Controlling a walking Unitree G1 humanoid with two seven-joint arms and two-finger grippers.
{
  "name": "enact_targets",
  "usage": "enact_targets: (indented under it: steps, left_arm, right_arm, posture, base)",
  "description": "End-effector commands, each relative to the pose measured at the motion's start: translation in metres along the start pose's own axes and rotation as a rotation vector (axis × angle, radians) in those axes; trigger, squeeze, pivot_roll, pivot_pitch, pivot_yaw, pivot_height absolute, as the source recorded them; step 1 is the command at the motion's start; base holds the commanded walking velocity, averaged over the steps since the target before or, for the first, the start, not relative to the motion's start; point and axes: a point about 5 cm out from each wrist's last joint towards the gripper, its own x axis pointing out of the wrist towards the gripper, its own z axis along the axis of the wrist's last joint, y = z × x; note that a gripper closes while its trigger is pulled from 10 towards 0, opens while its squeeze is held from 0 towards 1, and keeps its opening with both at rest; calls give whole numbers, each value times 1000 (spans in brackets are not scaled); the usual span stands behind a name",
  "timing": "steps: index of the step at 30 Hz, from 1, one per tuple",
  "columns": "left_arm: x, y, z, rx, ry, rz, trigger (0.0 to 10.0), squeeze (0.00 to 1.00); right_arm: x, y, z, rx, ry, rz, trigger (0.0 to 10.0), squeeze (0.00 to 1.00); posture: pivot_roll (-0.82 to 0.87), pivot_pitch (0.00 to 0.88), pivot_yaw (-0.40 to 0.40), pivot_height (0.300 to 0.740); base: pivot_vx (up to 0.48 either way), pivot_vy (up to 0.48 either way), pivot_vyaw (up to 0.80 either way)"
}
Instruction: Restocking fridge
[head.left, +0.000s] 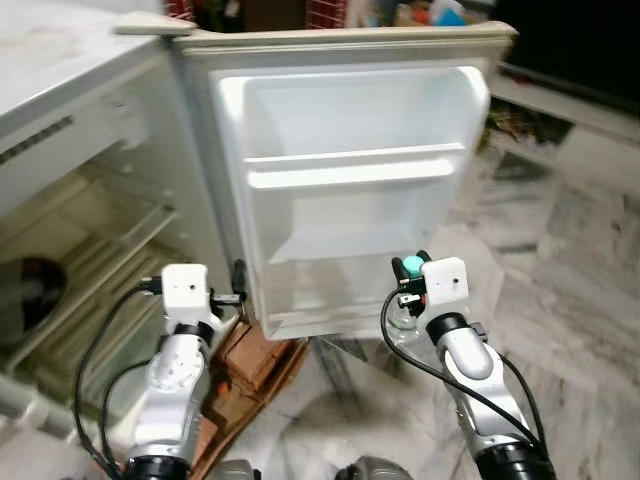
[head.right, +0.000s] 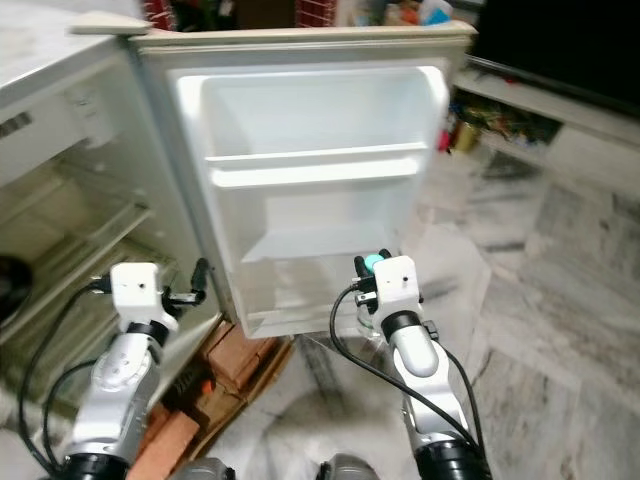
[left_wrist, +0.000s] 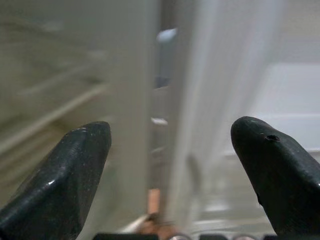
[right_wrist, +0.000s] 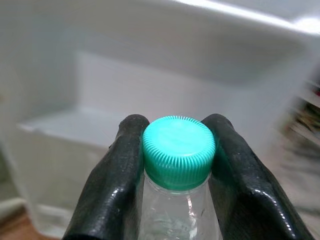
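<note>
Two fingers (right_wrist: 116, 185) pinch bottle (right_wrist: 178, 200) neck, prob. firmly

a marble floor (head.left: 570, 270) with grey veins is seen on the right and in the near middle. reddish-brown boxes (head.left: 255, 360) are stacked on the floor near the left, below the open door's edge. a low white ledge (head.left: 560, 105) runs along the far right, with a dark panel (head.left: 580, 45) above it and small colourful items (head.right: 462, 132) tucked at its left end. blurred clutter (head.left: 420, 12) is seen at the far middle.
</note>
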Motion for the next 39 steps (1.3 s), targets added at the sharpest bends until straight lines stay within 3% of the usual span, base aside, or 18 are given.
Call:
enact_targets:
  steps: [1, 7, 12, 24, 39]
  left_arm:
    - [0, -2, -1, -1, 3, 1, 10000, 0]
    - [0, -4, 0, 19, -5, -22, 10000, 0]
    - [1, -5, 1, 31, -14, -41, 10000, 0]
    - [2, -8, 2, 33, -19, -61, 10000, 0]
    - [-1, -8, 1, 37, -19, -68, 10000, 0]
  right_arm:
    - [3, -2, 6, -5, -29, -3, 10000, 0]
    - [7, -12, 7, 18, -33, -84, 10000, 0]
    - [8, -10, 8, 11, -40, -81, 10000, 0]
    - [10, -15, 8, -2, -31, -115, 10000, 0]
    - [7, -11, -3, 5, 29, -86, 10000, 0]
  posture:
    - [-4, 0, -35, 740]
    - [0, 0, -26, 740]
    - [-2, 0, -22, 740]
    - [-6, 0, -19, 740]
    - [-7, 0, -15, 740]
  base:
    - [0, 0, 800]
    - [0, 0, 148]
    - [0, 0, 0]
    - [308, 0, 0]
    - [262, -78, 0]
